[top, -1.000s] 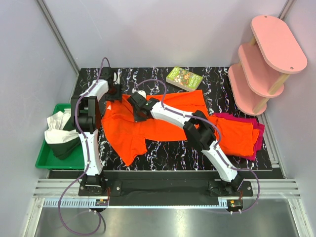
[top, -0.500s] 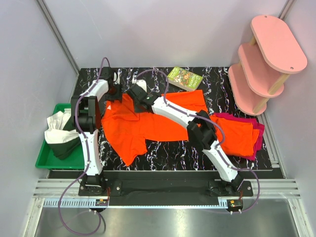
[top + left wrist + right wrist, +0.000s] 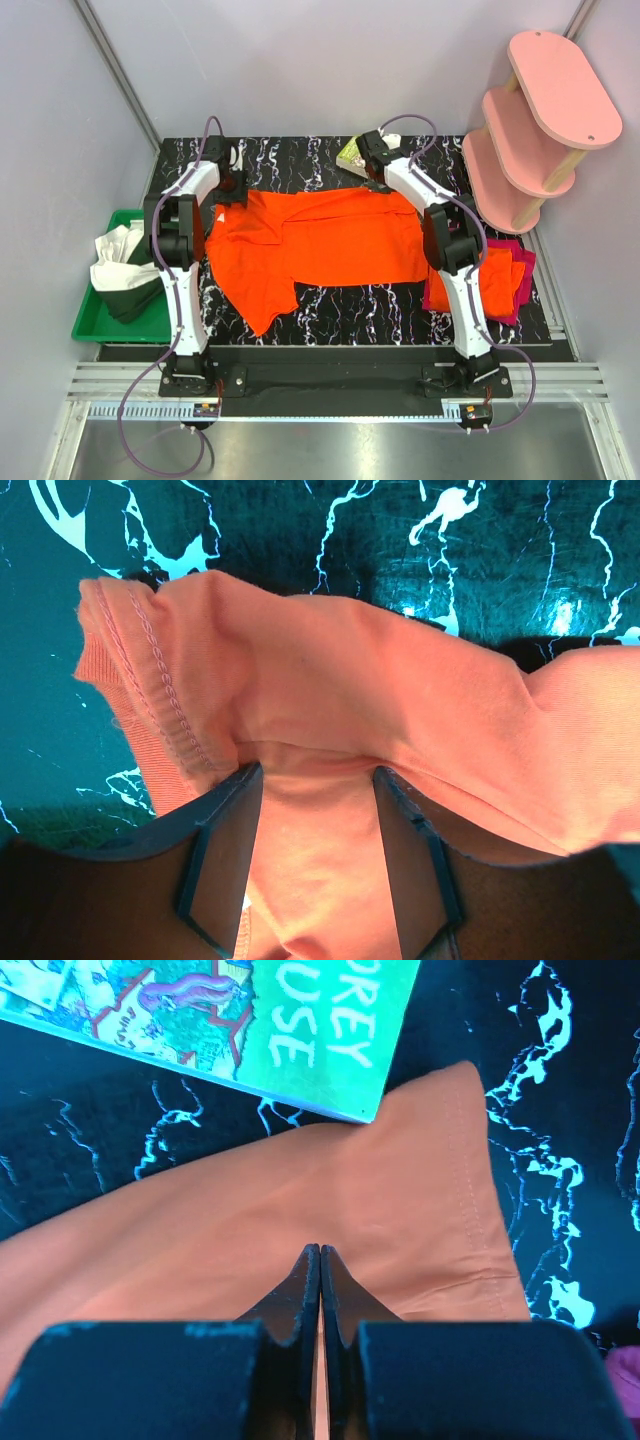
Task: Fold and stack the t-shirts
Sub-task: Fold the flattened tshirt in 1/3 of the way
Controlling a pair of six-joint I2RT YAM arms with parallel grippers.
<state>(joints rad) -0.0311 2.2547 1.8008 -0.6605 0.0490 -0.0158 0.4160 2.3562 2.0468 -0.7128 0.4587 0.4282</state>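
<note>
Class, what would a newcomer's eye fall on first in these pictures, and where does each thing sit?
A bright orange t-shirt spread across the middle of the black marbled table, with the left hand and right hand over its far corners. Next, the pink shelf at far right and the green tray off the left edge.

setting: lab test cell | cues: plain grey walls [image 3: 300,60], aluminium base rail [image 3: 330,382], black marbled table [image 3: 350,312]

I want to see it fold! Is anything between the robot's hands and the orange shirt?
Nothing visible. The left hand and the right hand are each over the orange t-shirt at a far corner; the green book lies beside.
</note>
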